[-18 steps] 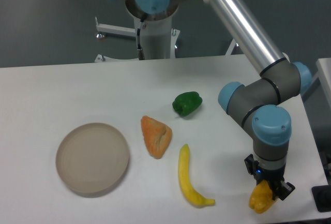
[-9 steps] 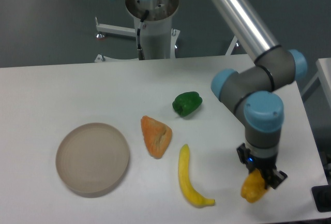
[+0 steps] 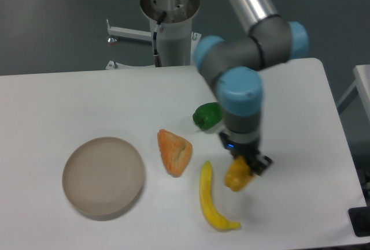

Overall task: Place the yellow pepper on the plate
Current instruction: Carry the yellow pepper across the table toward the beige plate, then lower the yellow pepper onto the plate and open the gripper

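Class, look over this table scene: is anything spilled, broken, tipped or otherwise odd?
Nothing stands out. The plate sits flat and bare; the green pepper, orange wedge and banana lie apart and intact. The yellow pepper hangs in the gripper above the table.

- A white surface (image 3: 87, 100) carries four items.
- A beige plate (image 3: 103, 176) lies at left.
- An orange wedge (image 3: 174, 152) lies near centre.
- A long yellow banana-shaped piece (image 3: 211, 199) lies just right of it.
- A green pepper (image 3: 207, 114) lies behind, possibly partly hidden by the arm.
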